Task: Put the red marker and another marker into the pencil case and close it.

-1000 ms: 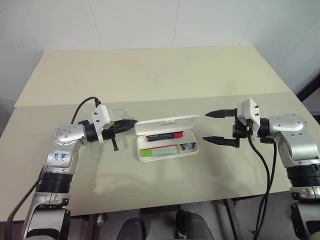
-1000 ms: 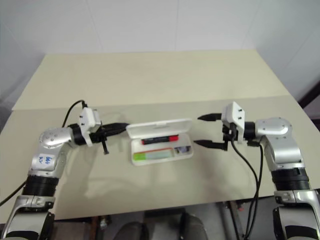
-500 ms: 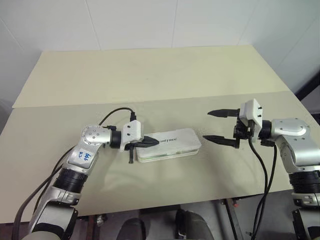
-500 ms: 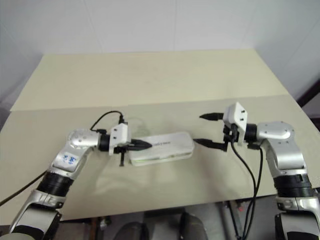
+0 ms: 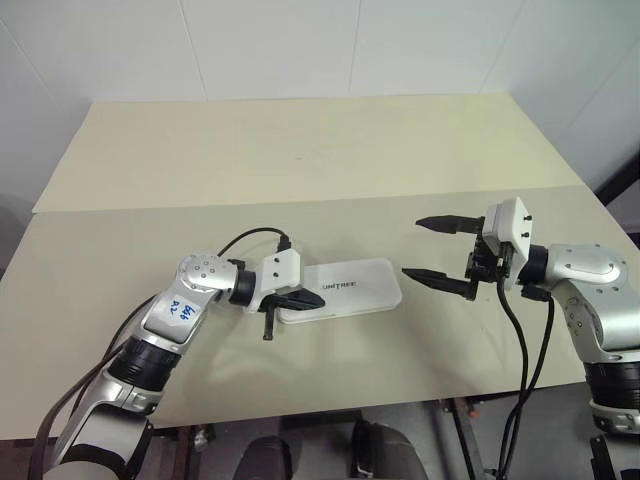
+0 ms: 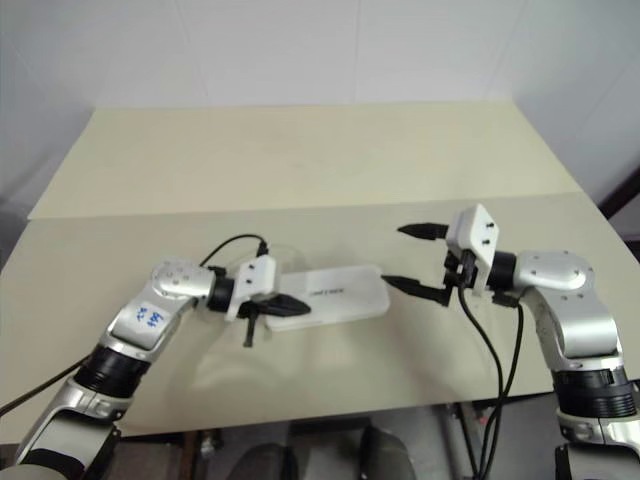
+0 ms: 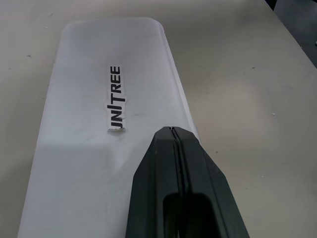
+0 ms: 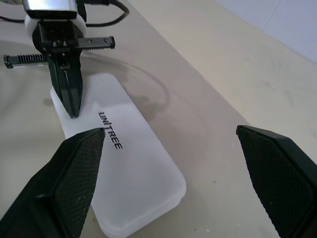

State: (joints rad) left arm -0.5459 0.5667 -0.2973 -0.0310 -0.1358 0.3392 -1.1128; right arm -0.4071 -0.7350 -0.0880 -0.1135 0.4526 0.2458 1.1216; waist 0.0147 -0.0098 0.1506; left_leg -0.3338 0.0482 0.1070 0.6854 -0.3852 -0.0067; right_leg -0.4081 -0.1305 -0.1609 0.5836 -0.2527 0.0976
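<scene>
The white pencil case (image 5: 355,288) lies closed on the table, "UNITREE" lettering on its lid (image 7: 115,99). My left gripper (image 5: 312,301) is shut, its joined tips resting on the lid's left end (image 7: 171,130); the right wrist view also shows this left gripper (image 8: 73,110) touching the lid. My right gripper (image 5: 411,246) stands open just to the right of the pencil case (image 8: 138,168), above the table, with nothing between its fingers. The red marker and the other marker are hidden.
The pencil case sits on the near tan table (image 5: 300,390); a seam (image 5: 300,201) separates it from a second tan surface behind. White walls rise at the back. The table's front edge (image 5: 330,412) runs close below the arms.
The case's lid, open a second ago with both markers showing inside, is now down. My left gripper swung right and down onto the lid. The right gripper stayed about where it was.
</scene>
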